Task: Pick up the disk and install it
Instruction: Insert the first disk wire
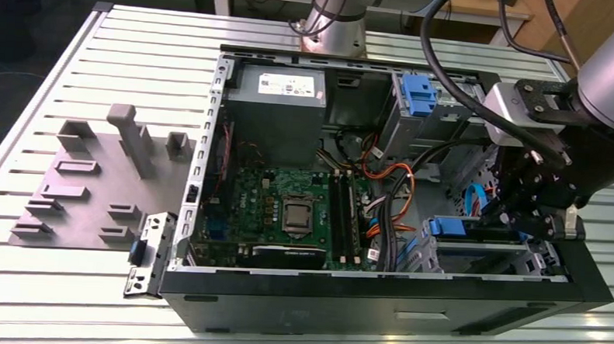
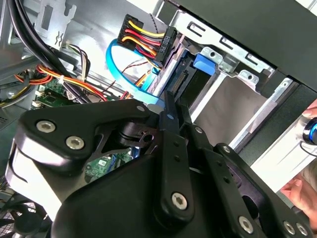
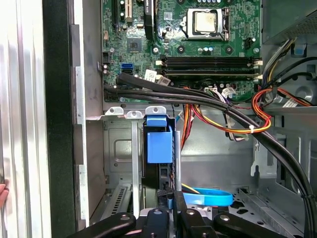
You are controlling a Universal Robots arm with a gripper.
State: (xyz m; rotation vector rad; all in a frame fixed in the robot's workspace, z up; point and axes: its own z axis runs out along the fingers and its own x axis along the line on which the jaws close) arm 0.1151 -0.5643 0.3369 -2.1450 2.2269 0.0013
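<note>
The disk (image 3: 159,145) stands on edge in the drive bay at the front corner of the open computer case (image 1: 384,300), on the exterior view's right. Its blue bracket (image 1: 450,227) shows at the bay's mouth. In the second wrist view the disk (image 2: 174,79) runs away from the fingertips into the metal cage, with a blue tab (image 2: 205,62) at its far end. My gripper (image 1: 496,225) hangs over that bay. Its black fingers (image 2: 168,111) are drawn close together on the disk's near edge, also seen in the first wrist view (image 3: 168,198).
Inside the case are the motherboard (image 1: 284,210), a grey power-supply box (image 1: 276,89) and bundles of coloured cables (image 3: 237,114); a blue flat cable (image 2: 116,59) loops beside the bay. A grey fixture plate (image 1: 89,186) and a small latch part (image 1: 148,250) lie outside. A person's hand (image 2: 297,191) is near the case.
</note>
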